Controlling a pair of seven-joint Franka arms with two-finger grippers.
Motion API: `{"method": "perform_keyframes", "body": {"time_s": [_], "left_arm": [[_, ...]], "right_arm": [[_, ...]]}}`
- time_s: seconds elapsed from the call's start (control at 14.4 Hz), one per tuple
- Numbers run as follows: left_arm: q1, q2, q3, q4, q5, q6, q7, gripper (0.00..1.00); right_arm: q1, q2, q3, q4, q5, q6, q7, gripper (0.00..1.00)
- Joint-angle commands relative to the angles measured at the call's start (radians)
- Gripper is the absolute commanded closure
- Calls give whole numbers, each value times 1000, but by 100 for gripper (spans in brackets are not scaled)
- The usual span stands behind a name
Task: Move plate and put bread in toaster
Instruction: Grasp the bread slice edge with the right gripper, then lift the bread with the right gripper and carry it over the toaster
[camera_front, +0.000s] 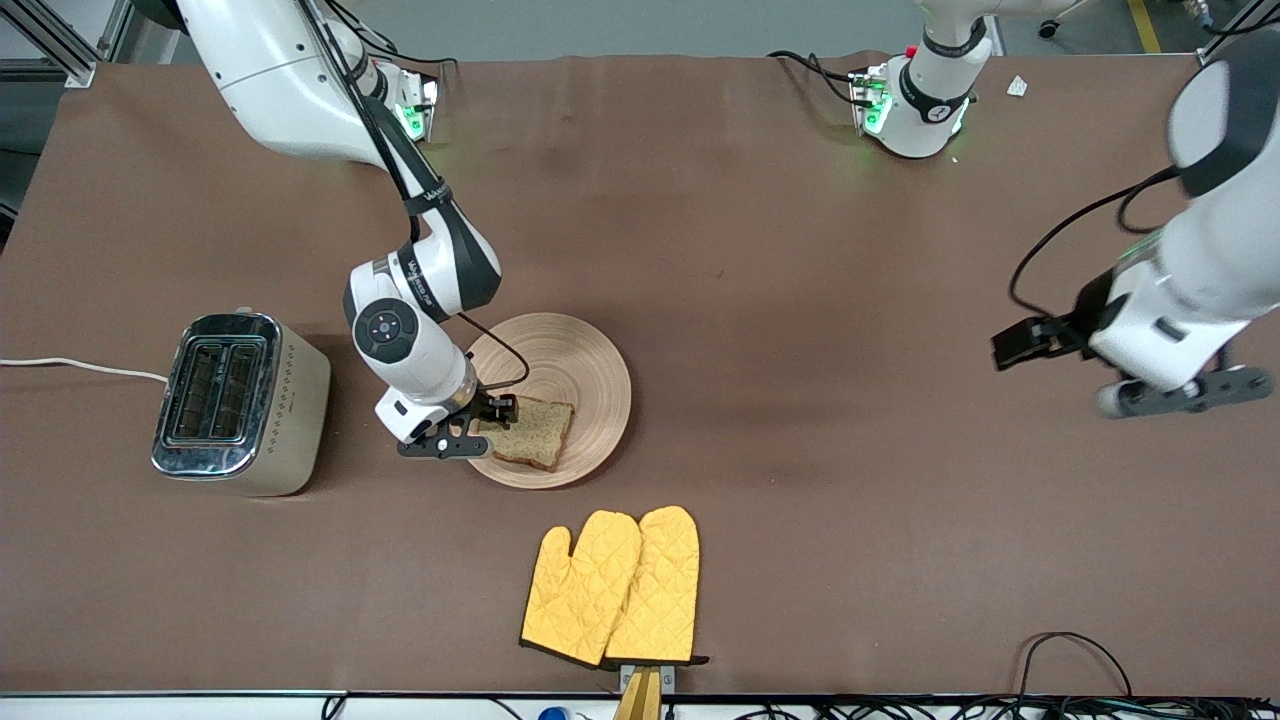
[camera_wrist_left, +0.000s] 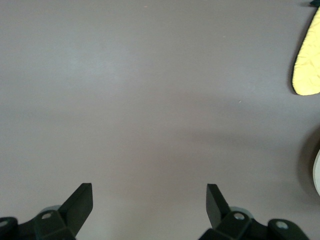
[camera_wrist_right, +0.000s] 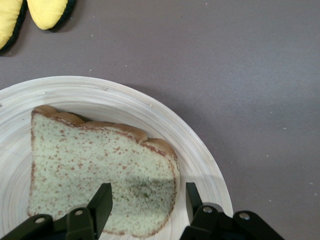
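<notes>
Right pincer (camera_wrist_right: 145, 202) apart, straddling bread (camera_wrist_right: 95, 170) corner on plate (camera_front: 600, 385); squeezing gently is smart. Left pincer (camera_wrist_left: 149, 205) wide apart, moving over bare tabletop (camera_front: 800, 250).

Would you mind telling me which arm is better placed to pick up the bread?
The right. Its right gripper is down at the bread on the plate, fingers astride a corner. The left gripper moves open over bare table at the left arm's end.
</notes>
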Motion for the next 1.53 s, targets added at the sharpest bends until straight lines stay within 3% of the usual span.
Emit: {"method": "perform_keyframes", "body": {"time_s": [0.0,0.21,0.35,0.42,0.56,0.69,0.76,0.9,1.11,1.32,1.46], "left_arm": [[17,-60,-3,-14,25,-30,4,0],[69,-78,-5,-21,11,-35,135,0],[66,-80,0,-26,22,-35,153,0],[58,-81,21,-27,25,-35,160,0],[-56,-90,154,-29,26,-35,168,0],[-86,-101,179,-34,25,-35,160,0],[-87,-100,178,-34,25,-36,160,0],[-89,-100,176,-34,14,-41,166,0],[-86,-95,168,-29,13,-42,173,0],[-86,-92,168,-29,-10,-42,172,0],[-84,-92,168,-31,-20,-44,168,0]], "right_arm": [[7,13,-10,-20,20,46,10,34],[4,25,-10,-20,20,66,13,36],[10,37,-10,-31,20,110,39,45],[10,39,-10,-31,20,115,42,55],[10,39,-10,-31,20,112,42,76],[10,37,-10,-29,20,103,42,95],[10,37,-10,-28,20,99,41,99],[30,16,-11,-17,18,83,35,100],[31,-63,-23,12,5,-52,44,100],[22,-171,-63,67,-32,-271,39,100],[21,-199,-94,176,-121,-491,39,100]]}}
